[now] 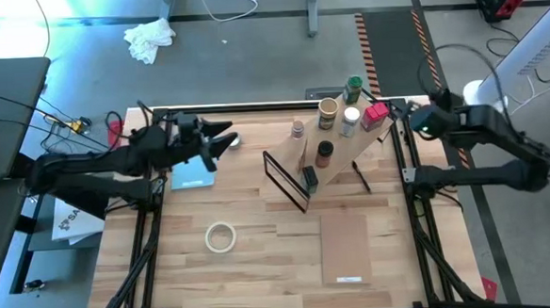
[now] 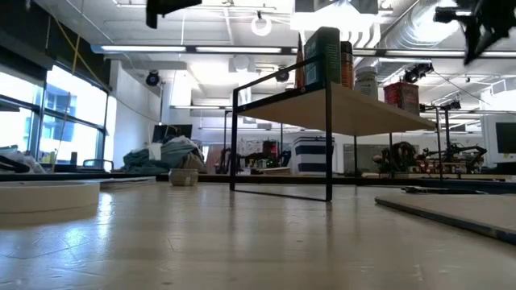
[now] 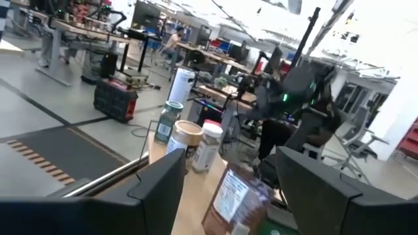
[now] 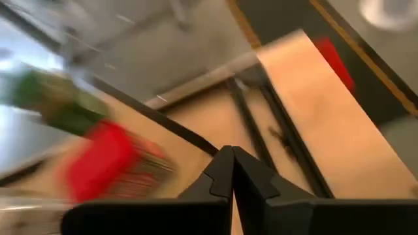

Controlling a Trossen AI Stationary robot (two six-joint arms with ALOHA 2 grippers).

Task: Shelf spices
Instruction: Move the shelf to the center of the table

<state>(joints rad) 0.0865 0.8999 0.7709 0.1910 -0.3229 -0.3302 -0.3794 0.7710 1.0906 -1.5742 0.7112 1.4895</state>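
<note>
Pale wooden tabletop (image 1: 262,268) under bright workshop lighting. Upper centre of the high view: shelf (image 1: 336,155) set at a slant, carrying the spices (image 1: 329,113) — green, tan, white, red, pinkish and dark-brown tops grouped along its plank. Right claw (image 1: 413,120) just off the shelf's upper right end, beside the red-topped jar (image 4: 104,160), fingers clenched together, gripping nothing; arm bent in from the right edge. Left claw (image 1: 225,138) at upper left, parted, empty, above a light-blue pad (image 1: 191,172). Tape ring (image 1: 221,237) lower left; flat board (image 1: 346,245) lower centre.
</note>
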